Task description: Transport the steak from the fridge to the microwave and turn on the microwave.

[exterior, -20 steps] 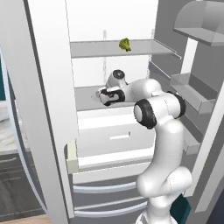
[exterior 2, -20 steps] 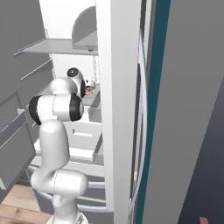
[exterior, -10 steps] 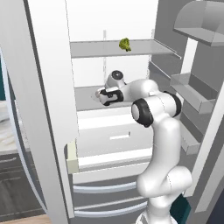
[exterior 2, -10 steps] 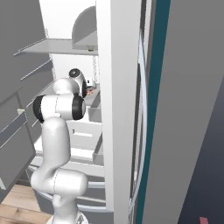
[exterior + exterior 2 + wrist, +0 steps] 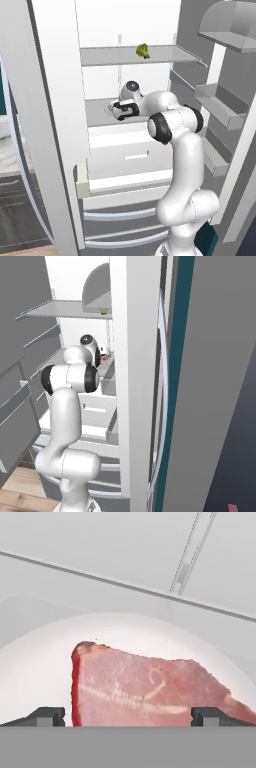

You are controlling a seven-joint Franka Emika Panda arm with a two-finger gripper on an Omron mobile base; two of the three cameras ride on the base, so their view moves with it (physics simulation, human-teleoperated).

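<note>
Closest in, the gripper (image 5: 128,717) stands with its jaws spread as wide as they go, and nothing is between them. One dark fingertip (image 5: 47,716) rises at the lower left of the hand view and the other at the lower right, and the gap they leave is nearly as wide as the meat.

Ahead of the tool, just past the fingertips and set off to the right, lies the steak (image 5: 150,692). It rests flat on a white plate (image 5: 35,662), its long axis running across the gap from one fingertip toward the other, with the red cut edge near the left one. By my reading the coming move hinges on this: the slab lies ahead and crosswise, so the jaws would have to span its length or the hand would have to roll to take it across the narrower way. Whether the tips touch the plate I cannot tell.

Farther out, the single arm reaches forward into the fridge (image 5: 55,100), elbow raised and bent, forearm near level, hand (image 5: 124,107) low over the middle shelf. Beyond and above the hand, on the next shelf up, sits a small green vegetable (image 5: 142,50).
</note>
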